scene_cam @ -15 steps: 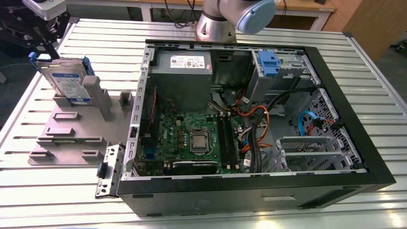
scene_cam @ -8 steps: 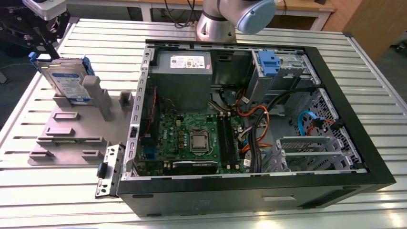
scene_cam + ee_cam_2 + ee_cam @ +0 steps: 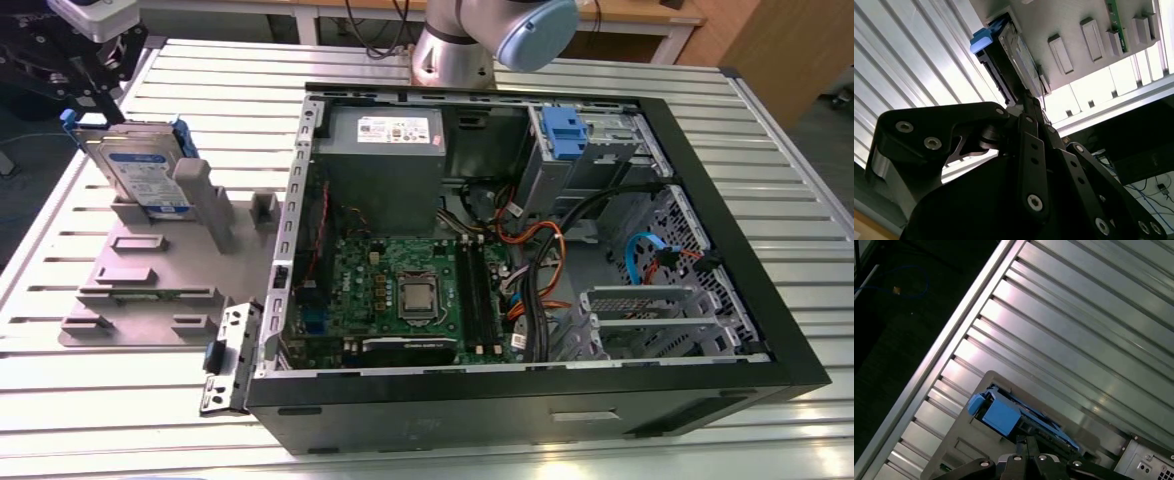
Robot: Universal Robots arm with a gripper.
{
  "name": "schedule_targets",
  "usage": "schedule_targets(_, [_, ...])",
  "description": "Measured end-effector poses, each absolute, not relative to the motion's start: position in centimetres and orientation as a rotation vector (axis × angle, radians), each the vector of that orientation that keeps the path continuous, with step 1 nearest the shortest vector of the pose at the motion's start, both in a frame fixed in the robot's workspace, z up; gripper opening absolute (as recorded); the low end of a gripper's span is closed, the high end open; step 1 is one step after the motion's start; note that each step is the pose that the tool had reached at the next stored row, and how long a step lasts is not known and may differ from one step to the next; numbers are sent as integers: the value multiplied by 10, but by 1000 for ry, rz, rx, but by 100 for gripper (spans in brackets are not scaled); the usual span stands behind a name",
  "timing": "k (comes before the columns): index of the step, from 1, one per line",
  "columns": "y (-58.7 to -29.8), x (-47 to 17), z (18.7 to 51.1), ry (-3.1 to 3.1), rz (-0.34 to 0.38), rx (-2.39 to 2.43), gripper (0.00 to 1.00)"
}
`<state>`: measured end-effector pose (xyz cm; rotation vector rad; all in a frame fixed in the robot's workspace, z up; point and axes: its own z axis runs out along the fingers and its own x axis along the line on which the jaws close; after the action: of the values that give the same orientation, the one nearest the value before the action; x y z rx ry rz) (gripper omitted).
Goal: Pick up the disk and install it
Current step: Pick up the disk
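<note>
Looking at the disk (image 3: 144, 170) over on the exterior view's left, stood on edge in the grey slotted stand (image 3: 147, 290), with the bottom edge down in the slot. Not lifted out yet, by the look of it. Well apart from the open computer case (image 3: 534, 395), though the stand's right end runs right up to it.

Got the gripper (image 3: 91, 105) hanging right over the disk's top edge, touching it or just about. Honestly can't tell whether clamped on or loose, so not guessing.

Same story from the arm's own cameras. In the second wrist view, looking down past the gripper (image 3: 1027, 100) along the thin top edge of the disk (image 3: 1016, 55), with the blue bracket tab at the far end. In the first wrist view, that blue tab of the disk (image 3: 1000, 416) just beyond the gripper (image 3: 1026, 441).

So, the bit that matters: disk straight below the gripper, not off to a side, broad labelled face turned toward the exterior camera. Long axis probably upright, going by how tall it looks next to the stand's posts, though not totally sure. Only one arm here, so no question of which is nearer.
</note>
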<state>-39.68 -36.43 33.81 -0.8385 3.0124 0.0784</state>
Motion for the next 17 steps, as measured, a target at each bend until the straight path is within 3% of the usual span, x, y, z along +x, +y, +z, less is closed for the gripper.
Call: schedule_targets(17, [-364, -397, 338, 2979, 79, -958, 11])
